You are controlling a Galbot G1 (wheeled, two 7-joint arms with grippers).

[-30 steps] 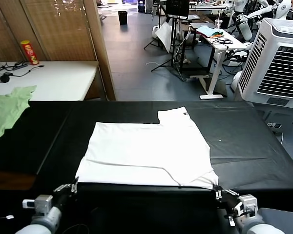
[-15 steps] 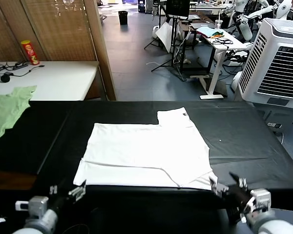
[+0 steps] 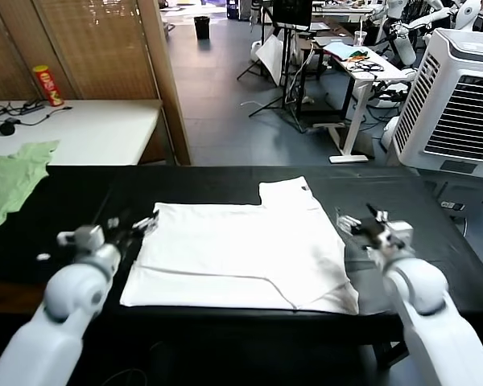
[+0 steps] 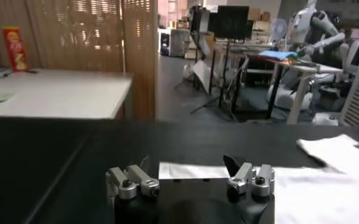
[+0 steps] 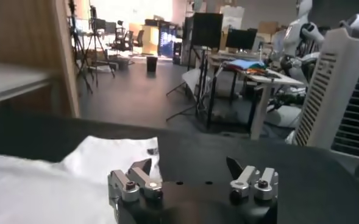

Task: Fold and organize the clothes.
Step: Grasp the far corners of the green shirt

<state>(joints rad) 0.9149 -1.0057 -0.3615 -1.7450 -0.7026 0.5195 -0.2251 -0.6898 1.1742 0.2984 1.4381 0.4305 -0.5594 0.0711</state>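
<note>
One of the clothes, a plain white T-shirt (image 3: 241,249), lies partly folded in the middle of the black table (image 3: 419,241), one sleeve (image 3: 286,191) sticking out at the back. My left gripper (image 3: 142,224) hovers open and empty at the shirt's far left corner; the left wrist view shows that gripper (image 4: 188,167) with the white cloth (image 4: 325,182) ahead of it. My right gripper (image 3: 356,222) hovers open and empty beside the shirt's right edge. In the right wrist view it (image 5: 188,165) stands over bare black table, the shirt (image 5: 39,182) off to one side.
A green garment (image 3: 8,181) lies on the table's far left. Behind it stands a white table (image 3: 88,129) with a red can (image 3: 48,84). A wooden partition (image 3: 165,80) rises behind, and a large white air cooler (image 3: 459,104) stands at the right.
Both grippers let go of the shirt's front corners, opened, then rose and moved away from the front edge to the shirt's sides. The front hem now lies flat.
</note>
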